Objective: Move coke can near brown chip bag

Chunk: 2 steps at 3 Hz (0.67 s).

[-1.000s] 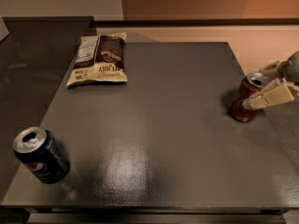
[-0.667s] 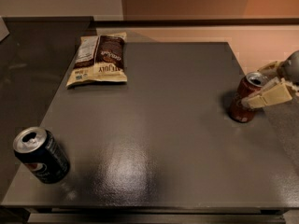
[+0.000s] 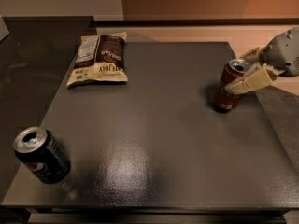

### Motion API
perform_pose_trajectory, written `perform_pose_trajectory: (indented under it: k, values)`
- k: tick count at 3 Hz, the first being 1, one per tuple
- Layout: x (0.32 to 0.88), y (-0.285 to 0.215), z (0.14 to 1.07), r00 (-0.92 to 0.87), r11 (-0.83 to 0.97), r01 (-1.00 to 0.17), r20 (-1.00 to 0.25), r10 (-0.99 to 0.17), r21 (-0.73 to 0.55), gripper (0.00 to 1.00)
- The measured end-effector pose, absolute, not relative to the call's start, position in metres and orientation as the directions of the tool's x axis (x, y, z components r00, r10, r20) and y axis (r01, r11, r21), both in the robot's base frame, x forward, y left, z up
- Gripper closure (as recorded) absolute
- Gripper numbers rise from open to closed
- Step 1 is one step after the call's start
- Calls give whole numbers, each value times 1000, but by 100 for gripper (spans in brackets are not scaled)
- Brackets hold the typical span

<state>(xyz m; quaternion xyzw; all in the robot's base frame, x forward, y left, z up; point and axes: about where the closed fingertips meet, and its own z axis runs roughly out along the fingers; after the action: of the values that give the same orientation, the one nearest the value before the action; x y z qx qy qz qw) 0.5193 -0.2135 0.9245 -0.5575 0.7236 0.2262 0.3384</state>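
The flat dark grey tabletop point(image 3: 163, 139) carries a cream snack bag with a dark brown panel, the brown chip bag point(image 3: 99, 59), lying flat at its far left. Well apart from it, by the right edge, the cream-fingered gripper point(image 3: 239, 73) pinches the dark red coke can point(image 3: 228, 99), slightly tilted. A dark blue soda can point(image 3: 42, 155) stands at the near left corner.

On the table point(image 3: 154, 139), the brown chip bag point(image 3: 98, 59) lies flat toward 11 o'clock from centre, the coke can point(image 3: 230, 90) is just above the surface near the 3 o'clock edge, clasped by the gripper point(image 3: 239, 73) reaching in from there, and a second can point(image 3: 42, 155) sits well apart at 8 o'clock.
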Motion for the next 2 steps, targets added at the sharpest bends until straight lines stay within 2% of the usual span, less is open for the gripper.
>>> perform_pose_trajectory:
  k: [2]
  values:
    - [575, -162, 939, -134, 252, -966, -733, -667, -52, 100]
